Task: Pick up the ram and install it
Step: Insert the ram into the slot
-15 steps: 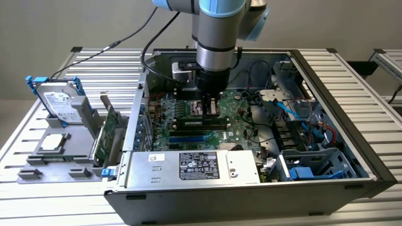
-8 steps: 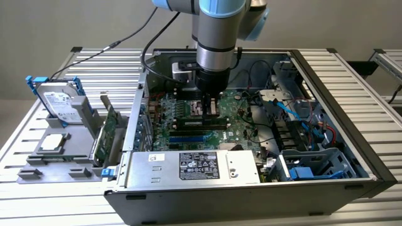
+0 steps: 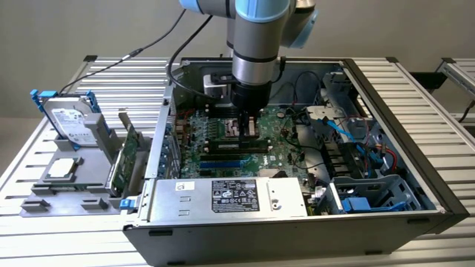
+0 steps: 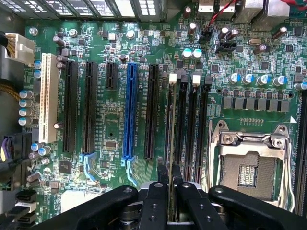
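Finding: the gripper (image 4: 170, 176) is inside the open computer case (image 3: 282, 236), low over the motherboard (image 4: 110, 129), its fingers (image 4: 154, 191) pressed close together and pinching the ram (image 4: 171, 124). The ram stands on edge and runs along the memory slot farthest from the CPU socket (image 4: 249, 165), just beside a black expansion slot (image 4: 152, 110). In the exterior view the gripper (image 3: 248, 127) hangs straight down near the middle of the board, well apart from the power supply (image 3: 230, 197) and the cable bundle (image 3: 337, 130). Whether the stick's lower edge is already in the slot, or only above it, cannot be told. Assessment: the step in hand appears to be seating the ram. Done well, that calls for the stick to be parallel to the slot along its whole length, upright and not leaning toward the neighbouring slot, and its notch matched to the slot key. The white latch (image 4: 172, 77) at the far end should stand open. Pressure should go straight down and evenly; a skewed push risks jamming 1 end or flexing the board.
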Available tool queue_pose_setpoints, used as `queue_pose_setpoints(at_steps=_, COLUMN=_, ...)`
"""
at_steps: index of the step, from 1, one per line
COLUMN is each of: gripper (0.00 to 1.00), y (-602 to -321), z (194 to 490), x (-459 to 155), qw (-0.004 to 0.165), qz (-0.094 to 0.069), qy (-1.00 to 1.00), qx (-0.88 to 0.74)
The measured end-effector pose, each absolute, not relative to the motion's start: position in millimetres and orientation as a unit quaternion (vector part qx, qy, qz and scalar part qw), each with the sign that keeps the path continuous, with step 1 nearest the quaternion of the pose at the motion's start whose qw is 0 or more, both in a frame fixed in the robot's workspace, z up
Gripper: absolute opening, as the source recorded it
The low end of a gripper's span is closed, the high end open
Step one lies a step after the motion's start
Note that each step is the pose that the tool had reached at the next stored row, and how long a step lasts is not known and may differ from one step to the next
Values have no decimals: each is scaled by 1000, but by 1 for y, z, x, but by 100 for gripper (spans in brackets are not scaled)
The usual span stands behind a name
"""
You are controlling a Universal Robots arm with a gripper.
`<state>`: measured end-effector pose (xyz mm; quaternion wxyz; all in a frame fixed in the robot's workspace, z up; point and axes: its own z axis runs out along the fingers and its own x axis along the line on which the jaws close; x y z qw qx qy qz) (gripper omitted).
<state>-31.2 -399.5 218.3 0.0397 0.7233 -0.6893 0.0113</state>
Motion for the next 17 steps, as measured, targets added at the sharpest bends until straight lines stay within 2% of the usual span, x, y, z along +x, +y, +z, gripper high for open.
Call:
queue_pose_setpoints(at_steps=10, gripper=15, y=-399, z=216, x=-31, qw=40, qz=11, qy=-689, qx=723)
queue_pose_setpoints(at_steps=13, gripper=33, y=-399, z=216, x=-31, qw=40, qz=11, qy=-689, qx=723)
queue_pose_setpoints(at_steps=14, gripper=33, y=-399, z=216, x=-31, qw=40, qz=11, qy=-689, qx=723)
queue_pose_setpoints(at_steps=15, gripper=39, y=-399, z=216, x=-31, qw=40, qz=11, qy=-689, qx=723)
queue_pose_setpoints(at_steps=16, gripper=39, y=-399, z=215, x=-31, qw=40, qz=11, qy=-689, qx=723)
queue_pose_setpoints(at_steps=17, gripper=45, y=-399, z=216, x=-31, qw=40, qz=11, qy=-689, qx=723)
